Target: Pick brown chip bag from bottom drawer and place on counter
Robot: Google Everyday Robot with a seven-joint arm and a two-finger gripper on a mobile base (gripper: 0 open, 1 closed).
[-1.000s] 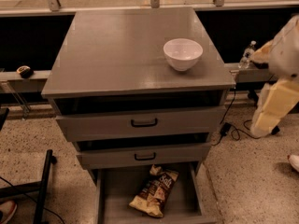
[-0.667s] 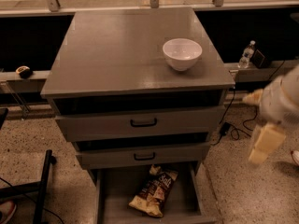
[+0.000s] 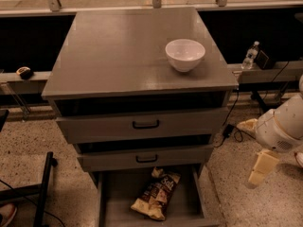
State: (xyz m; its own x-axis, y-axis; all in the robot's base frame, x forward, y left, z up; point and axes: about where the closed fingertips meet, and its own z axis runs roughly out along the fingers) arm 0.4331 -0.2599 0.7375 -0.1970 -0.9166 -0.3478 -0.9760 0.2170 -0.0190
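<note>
The brown chip bag (image 3: 156, 194) lies flat on the floor of the open bottom drawer (image 3: 110, 207), a little right of its middle. The grey counter (image 3: 123, 56) tops the cabinet above the two upper drawers. My gripper (image 3: 253, 147) hangs at the right of the cabinet, about level with the middle drawer, off the white arm (image 3: 280, 123). Its cream fingers (image 3: 262, 167) stand apart and hold nothing. It is well right of and above the bag, not touching the cabinet.
A white bowl (image 3: 185, 54) stands on the counter's right side. The two upper drawers (image 3: 142, 125) are slightly ajar, overhanging the bottom drawer. A water bottle (image 3: 250, 56) and cables sit behind at the right. A dark frame (image 3: 42, 186) stands on the floor at left.
My arm and gripper have dropped from beside the counter's right edge to beside the middle drawer. The bag, the bowl and the drawers have not moved.
</note>
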